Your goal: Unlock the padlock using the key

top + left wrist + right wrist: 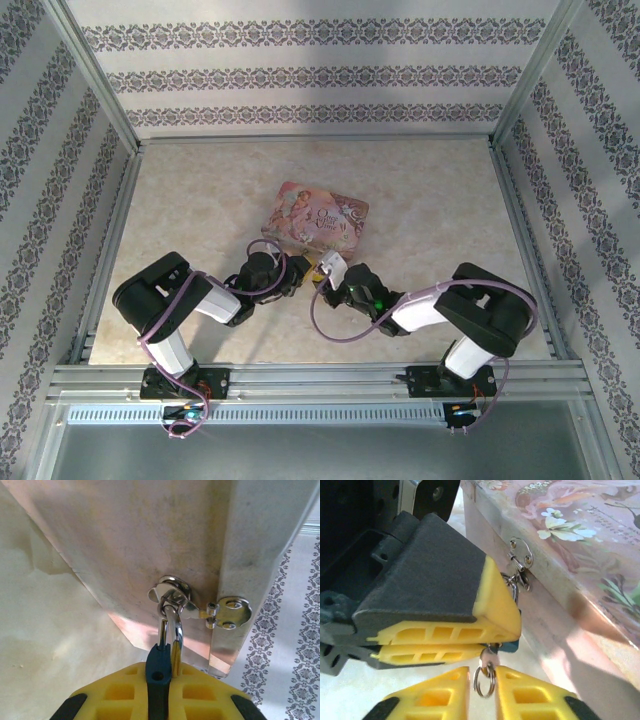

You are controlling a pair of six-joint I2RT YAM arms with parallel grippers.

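Two robot arms meet at the 6 o'clock edge of a pink picture-printed box on the desk, having opened its tiny padlock. The left tool is clamped on the lock's blue body, whose silver loop passes through the latch on the box's front wall. The right tool sits just below the lock, at its 6 o'clock. Its yellow fingers are drawn close on either side of the key ring. They pinch neither the ring nor the key above it. The key appears to sit at the lock's underside, seemingly in the keyhole, though the left tool hides the slot. The loop looks open, so the turn and the release appear to be done. Curly lettering runs across the lid, reading 'Once Upon a Time', and no brand marks can be made out.
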